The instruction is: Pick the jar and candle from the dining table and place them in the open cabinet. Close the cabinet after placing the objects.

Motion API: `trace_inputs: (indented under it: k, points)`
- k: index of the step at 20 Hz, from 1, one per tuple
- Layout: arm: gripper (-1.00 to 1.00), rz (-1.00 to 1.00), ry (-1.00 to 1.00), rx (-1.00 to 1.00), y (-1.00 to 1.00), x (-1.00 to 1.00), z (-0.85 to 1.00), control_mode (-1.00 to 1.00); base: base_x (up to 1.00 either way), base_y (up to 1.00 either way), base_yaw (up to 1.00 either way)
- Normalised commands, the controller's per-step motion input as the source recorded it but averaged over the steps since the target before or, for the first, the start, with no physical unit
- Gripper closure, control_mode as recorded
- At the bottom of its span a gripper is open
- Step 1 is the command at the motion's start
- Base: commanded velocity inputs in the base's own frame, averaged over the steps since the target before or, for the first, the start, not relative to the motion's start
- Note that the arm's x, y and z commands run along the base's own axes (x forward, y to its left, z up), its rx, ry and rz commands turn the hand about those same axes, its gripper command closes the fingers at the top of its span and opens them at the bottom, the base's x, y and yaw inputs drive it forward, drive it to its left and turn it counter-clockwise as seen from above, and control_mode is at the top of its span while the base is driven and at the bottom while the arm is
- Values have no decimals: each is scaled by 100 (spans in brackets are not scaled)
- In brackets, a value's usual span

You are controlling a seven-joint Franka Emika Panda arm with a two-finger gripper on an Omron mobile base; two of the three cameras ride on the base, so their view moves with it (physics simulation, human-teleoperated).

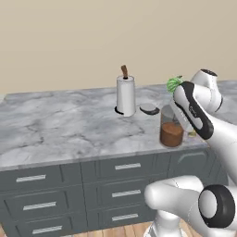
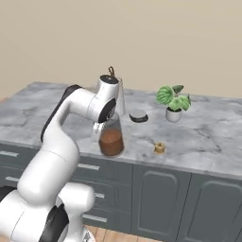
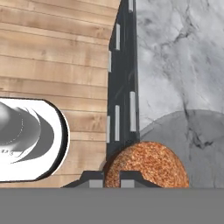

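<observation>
The jar (image 2: 111,139), clear glass with reddish-brown filling, is at the front edge of the dining table (image 2: 208,137); it also appears as the jar (image 1: 171,132) beside my forearm. My gripper (image 2: 105,125) already holds it. In the hand view the gripper (image 3: 111,181) is shut, with the fingertips (image 3: 131,180) pinching the jar's near wall, and the brown filling (image 3: 146,164) lies just past them. The candle (image 2: 159,148), a tiny tan stub, stands on the marble to the right of the jar. The cabinet is out of view.
A white paper-towel roll (image 1: 125,95) stands behind the jar, with a dark flat dish (image 1: 149,109) beside it. A potted green plant (image 2: 173,101) sits further right. Dark grey drawers (image 1: 115,185) run below the tabletop, over a wooden floor (image 3: 52,65).
</observation>
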Motion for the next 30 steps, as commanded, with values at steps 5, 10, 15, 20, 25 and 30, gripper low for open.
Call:
trace_inputs:
  k: [5, 10, 15, 20, 25, 30]
  points:
    - [100, 0, 0, 0, 0, 0, 0, 100, -45, 12, -8]
    - [100, 0, 0, 0, 0, 0, 0, 100, -11, 14, -34]
    - [100, 0, 0, 0, 0, 0, 0, 100, -3, 23, -47]
    - [100, 0, 0, 0, 0, 0, 0, 100, 0, 26, -52]
    - [100, 0, 0, 0, 0, 0, 0, 100, 0, 27, -58]
    - [100, 0, 0, 0, 0, 0, 0, 100, 0, 34, -65]
